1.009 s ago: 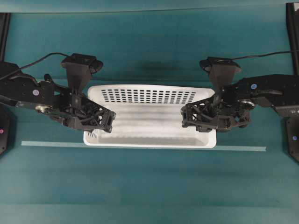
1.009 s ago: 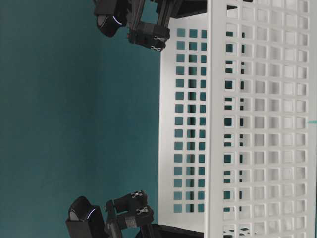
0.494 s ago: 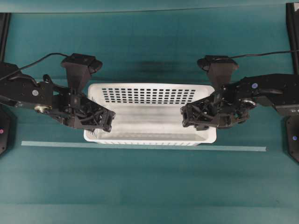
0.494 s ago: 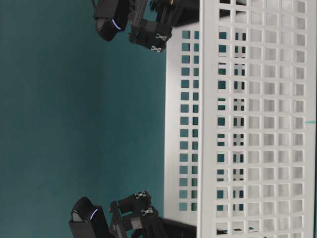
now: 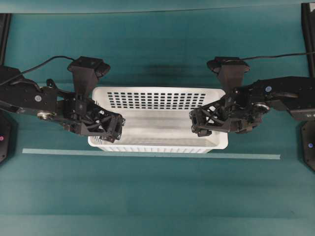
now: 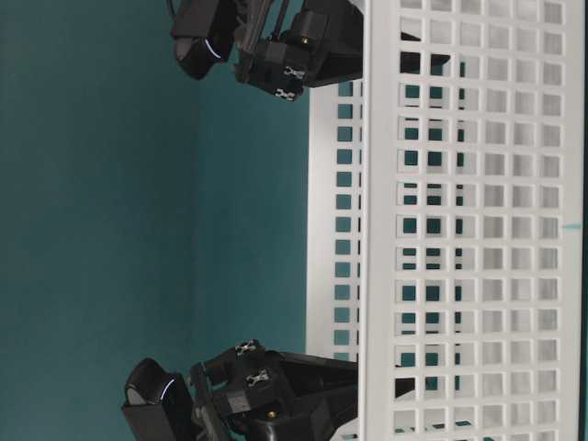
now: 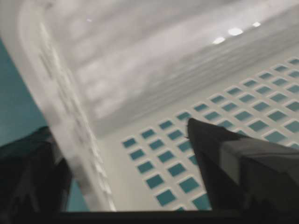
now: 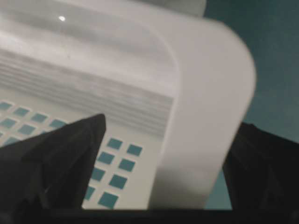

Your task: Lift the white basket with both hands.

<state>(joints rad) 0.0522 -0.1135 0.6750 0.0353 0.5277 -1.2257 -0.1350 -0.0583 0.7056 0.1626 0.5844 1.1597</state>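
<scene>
the basket (image 5: 162,132) is white, its walls pierced by even rows of small rectangular slots showing teal through them, its floor plain. both grippers (image 5: 114,129) (image 5: 197,123) are black with silver screws. the table (image 5: 157,196) is teal, crossed by a paler tape strip (image 5: 246,156).

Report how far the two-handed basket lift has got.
Done: each arm is at one end of the white basket, fingers straddling its end walls, one inside and one outside in both wrist views. In hand: nothing is gripped; the left gripper and right gripper stand open with gaps beside the wall. Left: closing on both walls and raising the basket.
</scene>
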